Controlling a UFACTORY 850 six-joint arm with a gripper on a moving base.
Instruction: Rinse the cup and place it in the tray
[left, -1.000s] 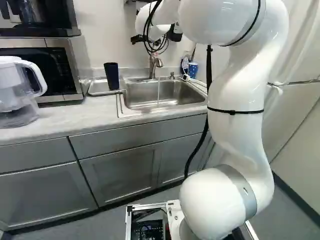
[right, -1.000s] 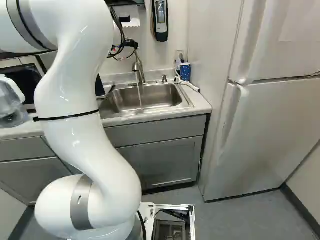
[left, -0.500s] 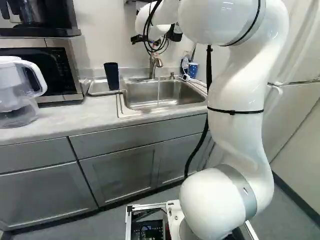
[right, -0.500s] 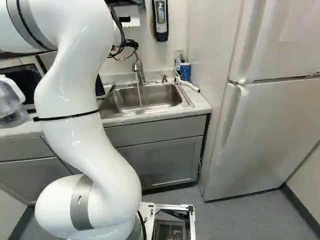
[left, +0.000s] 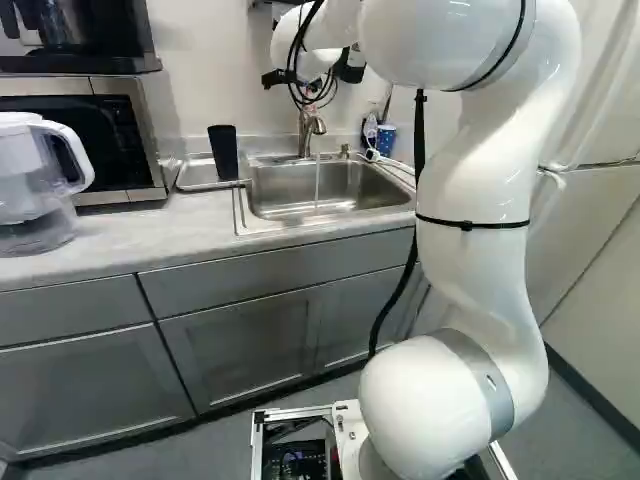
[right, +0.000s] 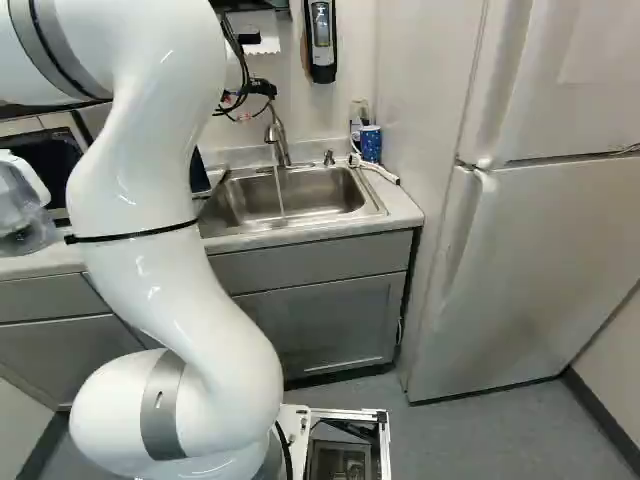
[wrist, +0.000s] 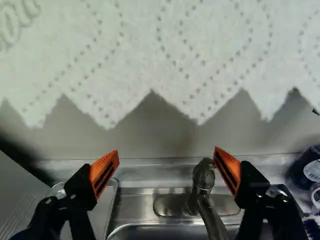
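Up by the wall over the sink, my gripper (left: 350, 68) shows only as black parts around the white wrist in the left base view. In the wrist view the gripper (wrist: 166, 167) stands wide open, nothing held between its orange pads. A dark cup (left: 223, 152) stands on the tray (left: 192, 178) left of the sink, apart from the gripper. The wrist view does not show this cup. From the faucet (left: 310, 125) a thin stream of water (left: 317, 185) falls into the sink (right: 300, 195).
White paper towel (wrist: 165, 55) with a jagged edge hangs close ahead of the fingers. A blue dotted cup (right: 371, 143) and a white cord stand right of the sink. A pitcher (left: 30, 190) and a microwave (left: 130, 130) are on the left counter; a soap dispenser (right: 321, 40) hangs on the wall.
The arm's upper white links have shifted very slightly, rightward in the left base view and leftward in the right base view. The dark cup and the running water look the same.
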